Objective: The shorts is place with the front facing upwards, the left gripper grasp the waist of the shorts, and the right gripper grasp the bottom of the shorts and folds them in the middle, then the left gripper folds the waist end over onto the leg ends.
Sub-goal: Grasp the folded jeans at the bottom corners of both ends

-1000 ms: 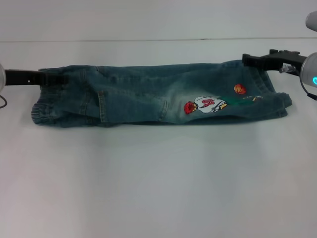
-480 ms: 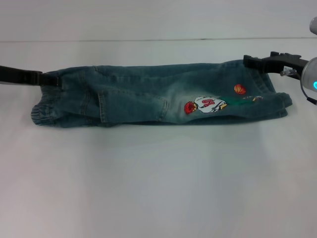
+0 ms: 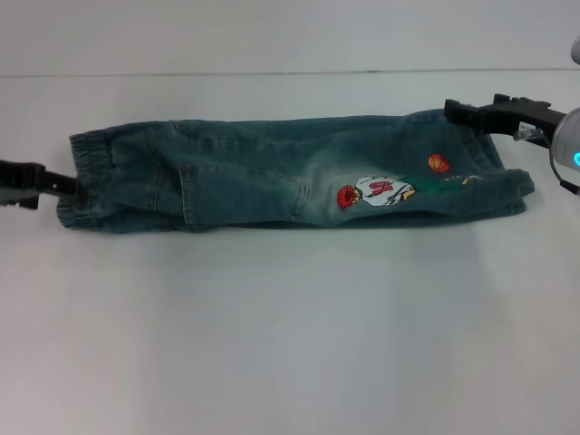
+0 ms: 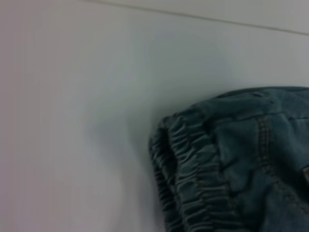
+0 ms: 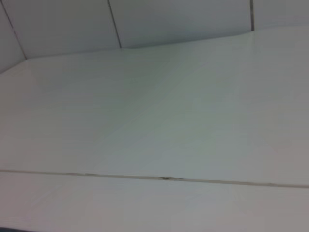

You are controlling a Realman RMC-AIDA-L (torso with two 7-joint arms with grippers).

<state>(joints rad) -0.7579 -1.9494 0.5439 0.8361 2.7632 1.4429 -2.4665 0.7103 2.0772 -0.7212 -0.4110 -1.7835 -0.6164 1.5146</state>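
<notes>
On the white tabletop (image 3: 290, 344) the shorts (image 3: 290, 177) lie folded lengthwise. Left gripper (image 3: 68, 188) touches the waistband; right gripper (image 3: 453, 112) sits at the hems; we cannot tell either's fingers. Left wrist view: grasp both gathered layers squarely.

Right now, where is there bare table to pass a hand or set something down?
The widest free patch is the white table nearer the robot than the shorts. A narrower bare strip runs beyond them, up to the far edge. It is crowded at both ends: the left gripper meets the waistband, and the right gripper sits at the leg ends.
</notes>
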